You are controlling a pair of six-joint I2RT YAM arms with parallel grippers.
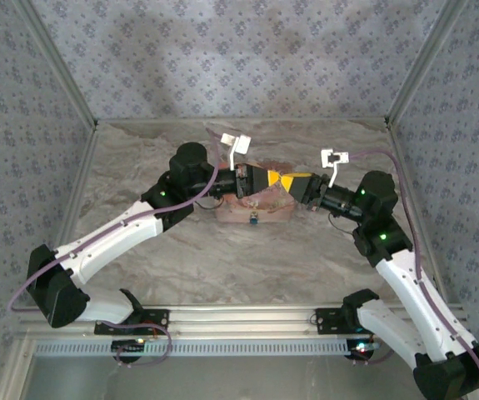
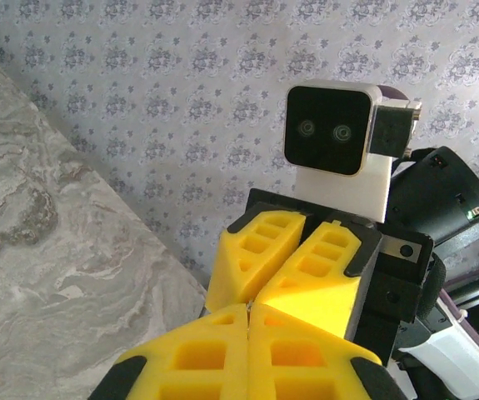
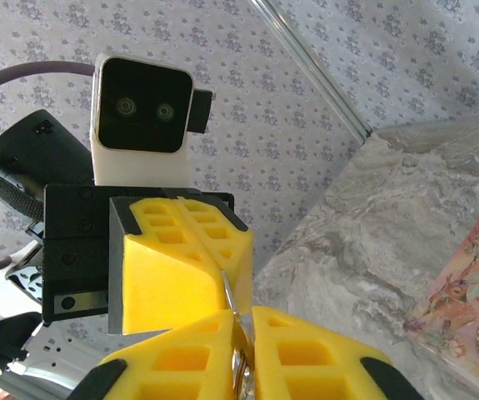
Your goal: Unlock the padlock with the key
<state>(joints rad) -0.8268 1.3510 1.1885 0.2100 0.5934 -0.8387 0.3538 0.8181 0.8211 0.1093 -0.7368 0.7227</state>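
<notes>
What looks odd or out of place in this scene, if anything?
Nothing is spilled or damaged. One oddity: the left claw and right claw meet tip to tip in the air, both shut, with a thin metal sliver, probably the key, in the right claw, apart from the padlock at the near side of the pink box.

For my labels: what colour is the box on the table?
Pink box, with a drawn pattern; clearest in the right wrist view.
</notes>
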